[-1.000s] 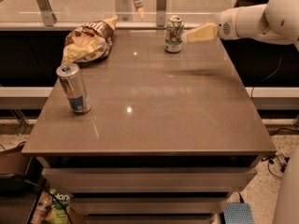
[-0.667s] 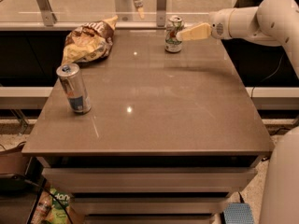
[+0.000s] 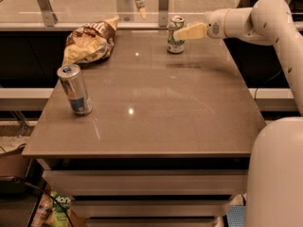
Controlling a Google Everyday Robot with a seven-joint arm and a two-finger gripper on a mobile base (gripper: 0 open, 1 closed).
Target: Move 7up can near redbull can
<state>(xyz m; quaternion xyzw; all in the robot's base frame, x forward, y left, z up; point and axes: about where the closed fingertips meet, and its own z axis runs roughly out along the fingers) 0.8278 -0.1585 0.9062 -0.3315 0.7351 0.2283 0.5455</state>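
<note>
The 7up can (image 3: 175, 44), short, white and green with a silver top, stands upright at the far edge of the brown table (image 3: 189, 108), right of centre. My gripper (image 3: 179, 32) reaches in from the right at the height of the can's upper half, and its cream tip overlaps the can's right side. The redbull can (image 3: 75, 90), tall, slim, silver and blue, stands upright near the table's left edge, far from the 7up can.
A crumpled brown and yellow chip bag (image 3: 90, 42) lies at the far left of the table. A glass rail with metal posts (image 3: 163, 4) runs behind the far edge. My white arm (image 3: 279, 41) comes down the right side.
My gripper has moved a little to the left, from just right of the 7up can to overlapping it. Both cans and the bag have not moved.
</note>
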